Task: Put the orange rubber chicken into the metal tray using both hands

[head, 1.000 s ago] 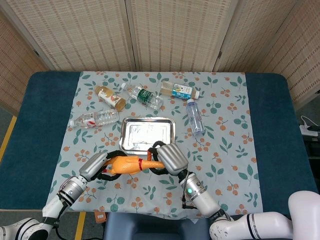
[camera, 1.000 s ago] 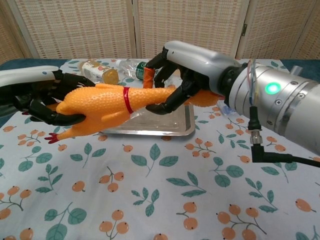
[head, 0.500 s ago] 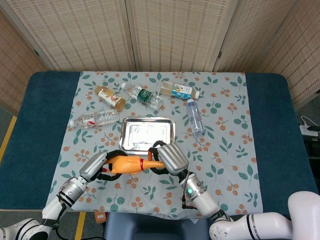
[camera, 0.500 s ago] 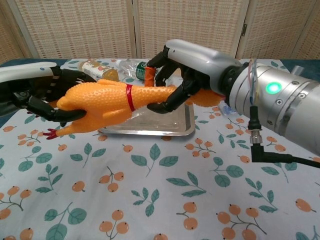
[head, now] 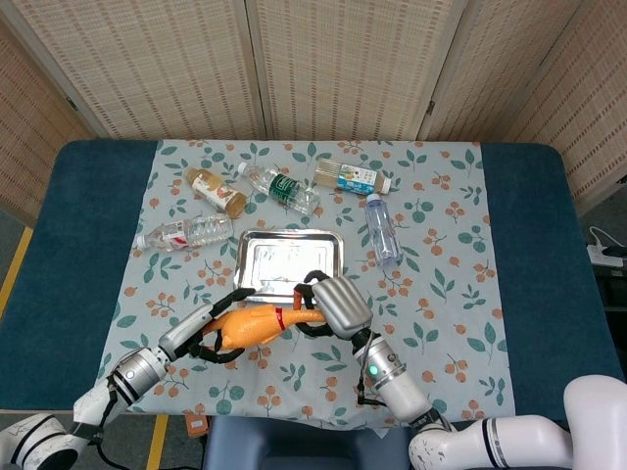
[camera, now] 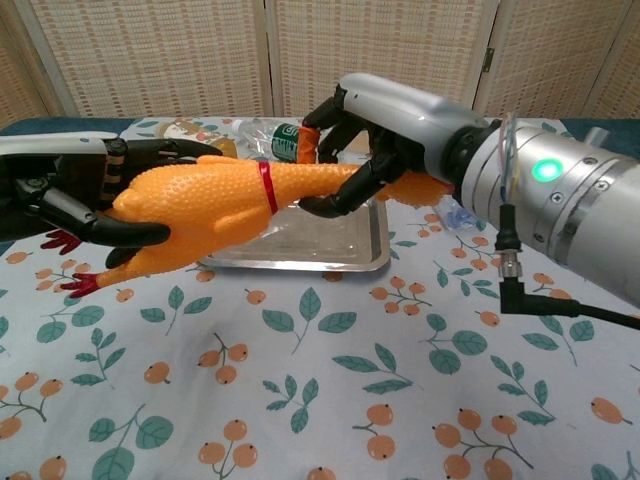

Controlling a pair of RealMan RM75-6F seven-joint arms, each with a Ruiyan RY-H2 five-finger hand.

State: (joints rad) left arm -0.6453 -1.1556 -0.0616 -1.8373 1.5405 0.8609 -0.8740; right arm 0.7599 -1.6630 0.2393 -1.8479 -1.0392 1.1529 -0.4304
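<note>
The orange rubber chicken (head: 257, 324) (camera: 215, 205), with a red band round its neck, hangs in the air just in front of the metal tray (head: 288, 262) (camera: 300, 245). My left hand (head: 203, 331) (camera: 75, 190) is opening round its body end, and my right hand (head: 334, 305) (camera: 385, 125) grips its neck and head end. The chicken lies roughly level, tilted up toward the right hand. Nothing lies in the tray.
Behind the tray lie several bottles: a clear one (head: 186, 233) at its left, a brown one (head: 217, 191), a green-labelled one (head: 282, 189), a juice bottle (head: 352, 177) and a clear one (head: 382, 228) at its right. The floral cloth (head: 441, 284) covers a blue table.
The left hand has begun to open round the chicken. The body end has swung nearer the chest camera.
</note>
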